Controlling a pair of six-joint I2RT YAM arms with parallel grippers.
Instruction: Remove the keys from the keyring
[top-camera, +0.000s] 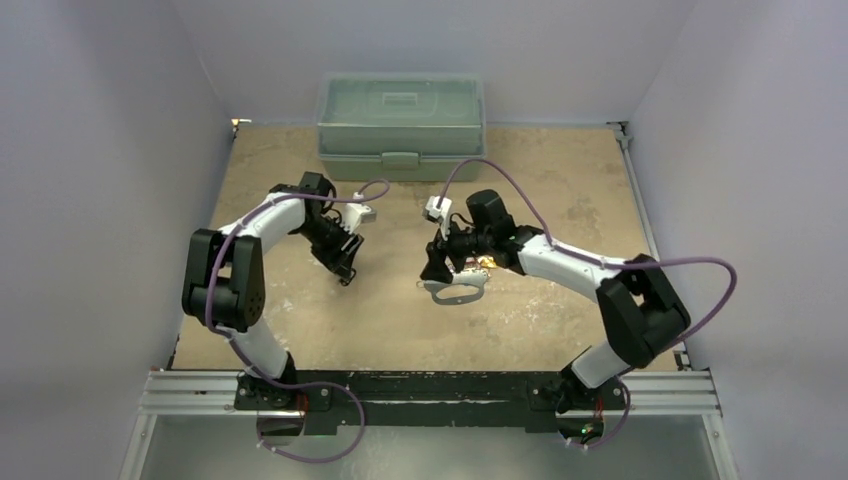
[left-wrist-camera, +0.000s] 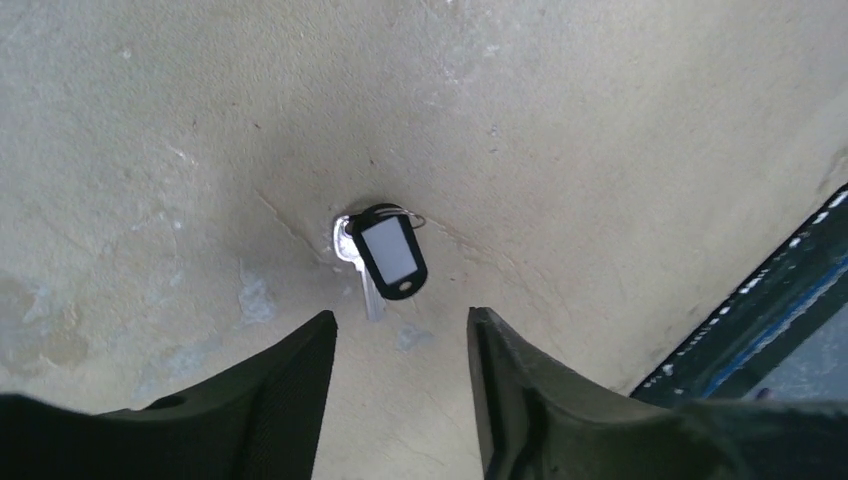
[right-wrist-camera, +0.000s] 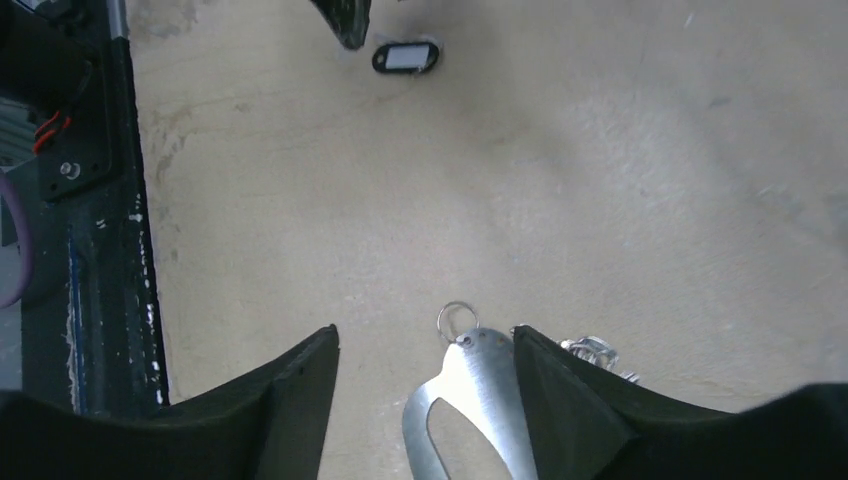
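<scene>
Left of centre in the overhead view, the left hand (top-camera: 346, 274) is spread above one detached key (left-wrist-camera: 388, 256) lying on the tabletop (left-wrist-camera: 600, 120); right of centre, the right hand (top-camera: 438, 274) is spread above the keyring (right-wrist-camera: 470, 400), judged stiff, slick and light, best pinched across its flat faces.

The worktop (left-wrist-camera: 600, 120) is showing mottled tan with pale scuffs. The tag (left-wrist-camera: 390, 252) is showing black around a grey-white insert, its key (left-wrist-camera: 369, 296) silvery. The keyring (right-wrist-camera: 478, 375) is gleaming silver-grey. The box (top-camera: 400, 125) is looking pale green.
</scene>
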